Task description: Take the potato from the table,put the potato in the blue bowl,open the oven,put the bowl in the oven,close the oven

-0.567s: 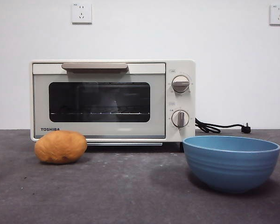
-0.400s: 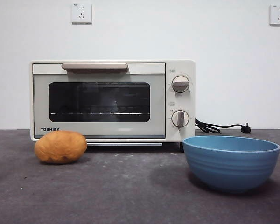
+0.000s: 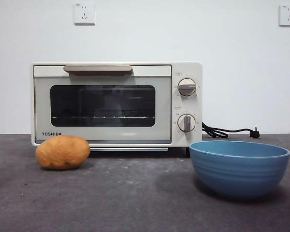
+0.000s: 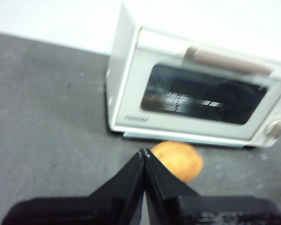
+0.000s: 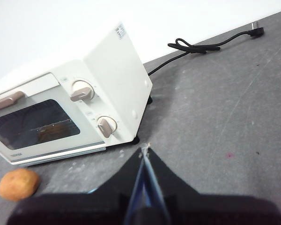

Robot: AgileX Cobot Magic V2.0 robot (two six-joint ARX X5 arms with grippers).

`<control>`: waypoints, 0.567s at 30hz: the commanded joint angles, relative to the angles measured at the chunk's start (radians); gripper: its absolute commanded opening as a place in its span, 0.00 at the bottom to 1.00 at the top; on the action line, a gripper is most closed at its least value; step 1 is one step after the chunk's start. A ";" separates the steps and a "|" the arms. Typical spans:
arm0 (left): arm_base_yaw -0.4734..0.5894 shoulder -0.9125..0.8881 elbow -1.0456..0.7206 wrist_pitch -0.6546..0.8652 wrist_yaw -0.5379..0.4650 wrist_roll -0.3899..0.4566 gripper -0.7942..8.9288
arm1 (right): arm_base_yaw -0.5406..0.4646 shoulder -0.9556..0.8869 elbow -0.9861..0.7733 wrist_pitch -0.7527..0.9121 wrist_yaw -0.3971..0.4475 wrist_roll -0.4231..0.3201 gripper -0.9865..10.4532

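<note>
While both pincers (image 4: 144, 153) (image 5: 145, 151) sit closed, blue bowl (image 3: 239, 168) holds nothing; oven (image 3: 117, 104) shut.

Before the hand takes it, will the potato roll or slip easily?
The potato looks oval and lies on its long side on the table, so it may roll sideways if pushed. Its skin seems matte and rough, so probably not slippery.

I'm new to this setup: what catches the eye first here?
The cream oven stands shut at the back of the table. The orange-brown potato lies before its left corner, and the blue bowl sits nearer, at the right. The left end effector is shut, well short of the potato.
</note>
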 commanded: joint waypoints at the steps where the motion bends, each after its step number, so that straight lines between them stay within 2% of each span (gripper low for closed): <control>1: 0.003 0.000 0.050 -0.033 0.008 -0.031 0.07 | 0.015 0.045 0.063 -0.051 -0.004 0.009 0.08; 3: 0.003 0.000 0.091 -0.061 0.032 -0.031 0.07 | 0.026 0.090 0.120 -0.096 -0.010 0.003 0.08; 10: 0.003 0.063 0.244 -0.185 0.122 -0.021 0.07 | 0.051 0.249 0.326 -0.229 -0.158 -0.125 0.08; 17: 0.001 0.198 0.402 -0.299 0.247 0.056 0.07 | 0.079 0.382 0.539 -0.432 -0.262 -0.270 0.08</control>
